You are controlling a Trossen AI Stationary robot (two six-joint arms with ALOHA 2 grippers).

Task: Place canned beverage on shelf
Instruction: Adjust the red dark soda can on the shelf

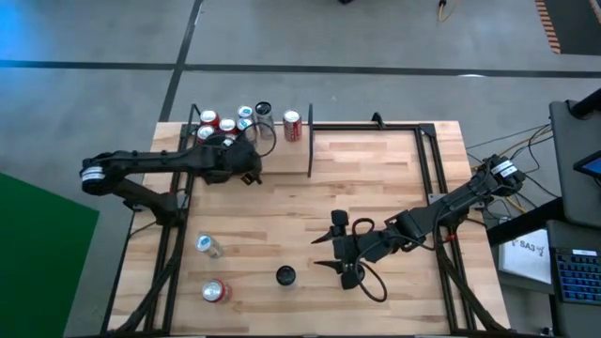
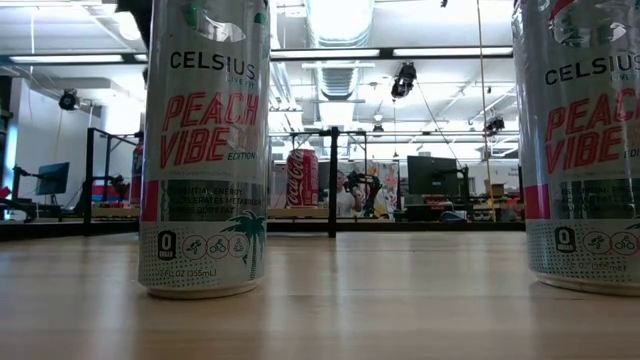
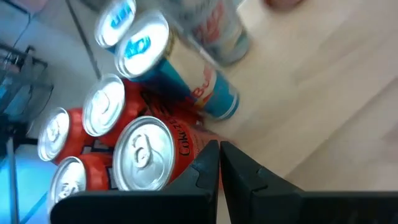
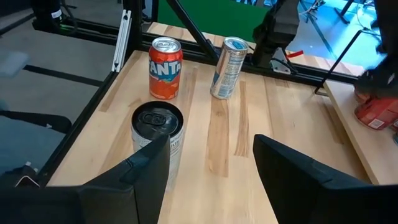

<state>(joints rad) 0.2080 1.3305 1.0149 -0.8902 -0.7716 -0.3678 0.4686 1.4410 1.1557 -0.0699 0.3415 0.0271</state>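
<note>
Grey concrete floor all around, and in the middle of the high view we've got the light wood counter (image 1: 376, 178) with its thin black rod edging and one black divider rod (image 1: 310, 141) at the upper middle.

Upper left of the frame is where the cluster of cans (image 1: 225, 122) sits, red ones and blue-topped ones packed together, with a single red cola can (image 1: 292, 125) standing just left of the divider. Our left tool (image 1: 252, 175) is right next to that cluster, fingers pressed together and holding nothing. From its wrist camera we see the red cans' silver tops just beyond the fingertips.

Our right tool (image 1: 338, 252) is lower center, fingers spread with nothing between them, pointing left at a black-topped can (image 1: 285, 276) standing just beside it. Further left, at the lower left of the frame, a slim silver can (image 1: 208, 246) and an orange soda can (image 1: 215, 291) stand near each other.

Low view is mostly two tall silver peach-flavor cans (image 2: 205, 150) up close.
</note>
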